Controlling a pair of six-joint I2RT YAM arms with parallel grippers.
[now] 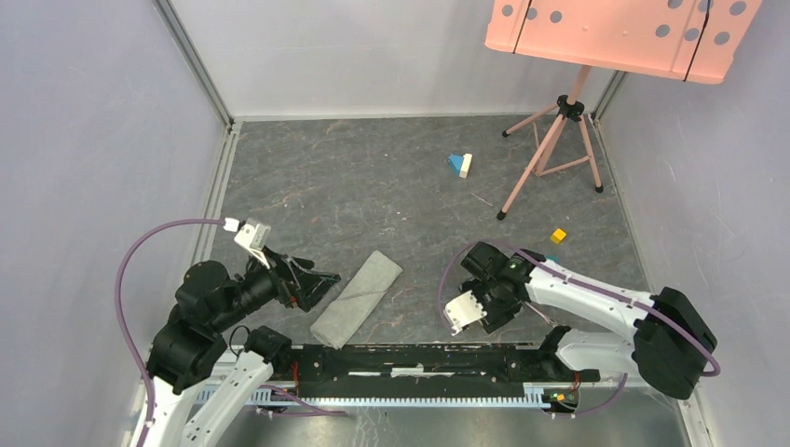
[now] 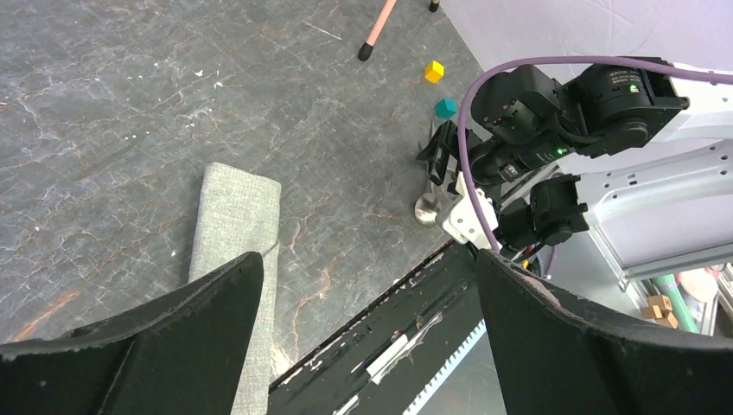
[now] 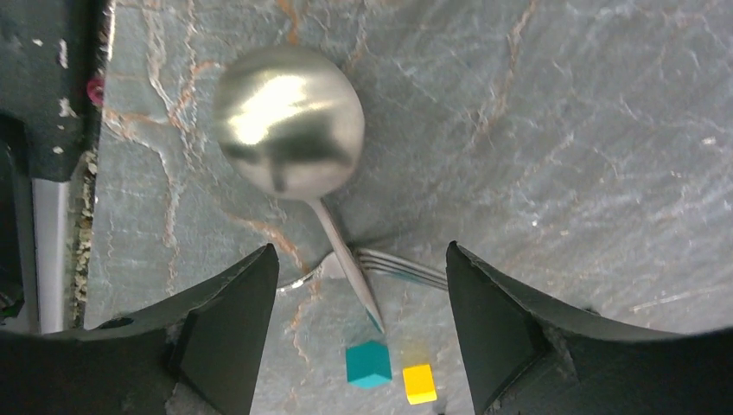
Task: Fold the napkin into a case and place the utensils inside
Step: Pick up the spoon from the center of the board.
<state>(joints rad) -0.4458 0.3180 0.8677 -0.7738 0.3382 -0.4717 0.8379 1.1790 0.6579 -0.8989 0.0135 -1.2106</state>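
The napkin (image 1: 357, 298) is a light grey cloth folded into a narrow long strip, lying diagonally on the dark table. It also shows in the left wrist view (image 2: 233, 251). My left gripper (image 1: 321, 284) is open and empty, just left of the strip (image 2: 367, 259). The spoon (image 3: 290, 121) lies with its handle crossing over the fork (image 3: 406, 268). My right gripper (image 3: 361, 251) is open and hovers over them, its jaws on either side of the crossing and touching neither. In the top view my right gripper (image 1: 491, 284) hides most of the utensils.
A teal cube (image 3: 368, 363) and a yellow cube (image 1: 558, 236) lie near the right gripper. Blue and white blocks (image 1: 460, 165) sit further back. A pink stand's tripod (image 1: 550, 149) is at the back right. The black base rail (image 1: 419, 358) runs along the near edge.
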